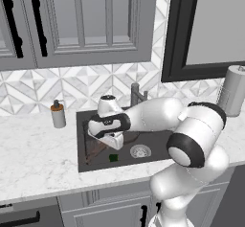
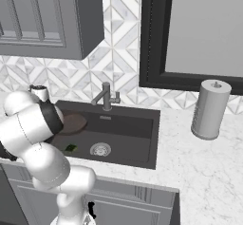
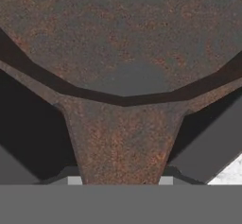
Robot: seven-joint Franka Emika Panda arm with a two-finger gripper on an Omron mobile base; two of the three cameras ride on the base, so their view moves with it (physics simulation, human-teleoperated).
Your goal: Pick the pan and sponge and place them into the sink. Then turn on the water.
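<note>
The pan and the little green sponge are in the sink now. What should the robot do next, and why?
Probably open the pincer and lift away from the pan. Its handle runs between the fingertips, and the pan and sponge are both down in the sink. No water runs from the faucet yet.

the pan [image 2: 71,123] lies in the left part of the sink [image 2: 137,141], the sponge [image 2: 71,148] below it, the faucet [image 2: 106,97] behind at centre frame.
</note>
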